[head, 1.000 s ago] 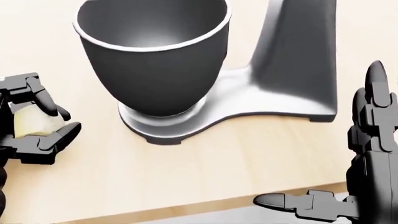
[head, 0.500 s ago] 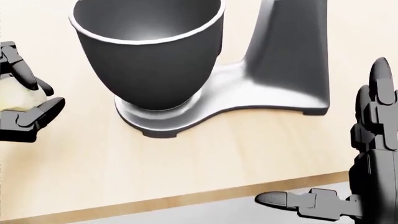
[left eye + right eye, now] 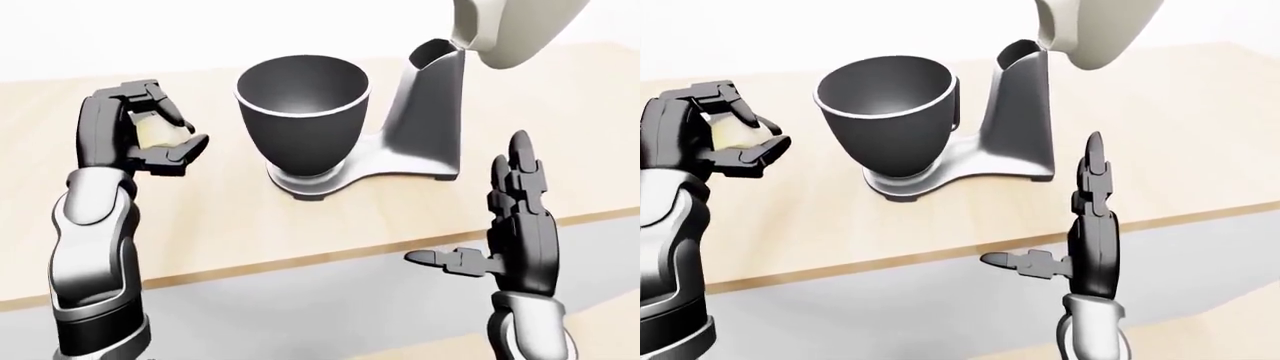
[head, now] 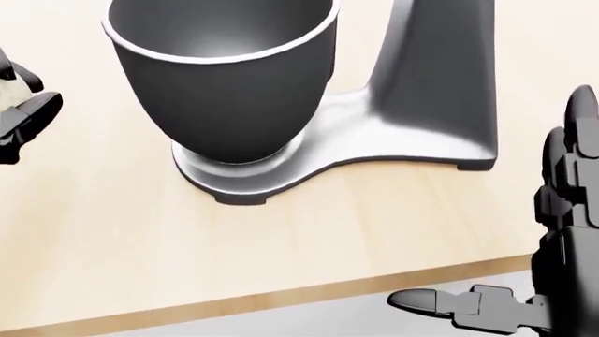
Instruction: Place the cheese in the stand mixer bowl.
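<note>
Since a moment ago the left hand (image 3: 140,135) has slid toward the head view's left edge, where only a dark fingertip and a sliver of pale cheese show now, while the mixer keeps nearly its place. Both eye views show what the head view cuts off: the left hand raised above the wooden counter (image 3: 300,225), its fingers closed round the cheese (image 3: 152,132), a pale yellow lump, held to the left of the bowl (image 3: 303,112) and about level with its rim, not over its opening. That dark bowl sits upright on the stand mixer (image 3: 425,127) base. Its cream head (image 3: 1090,30), tilted up at the top, appears only in the eye views; the head view stops at the grey column. The right hand (image 3: 520,225) stands upright near the counter's near edge, fingers straight, thumb stretched leftward, spread wide and holding nothing.
</note>
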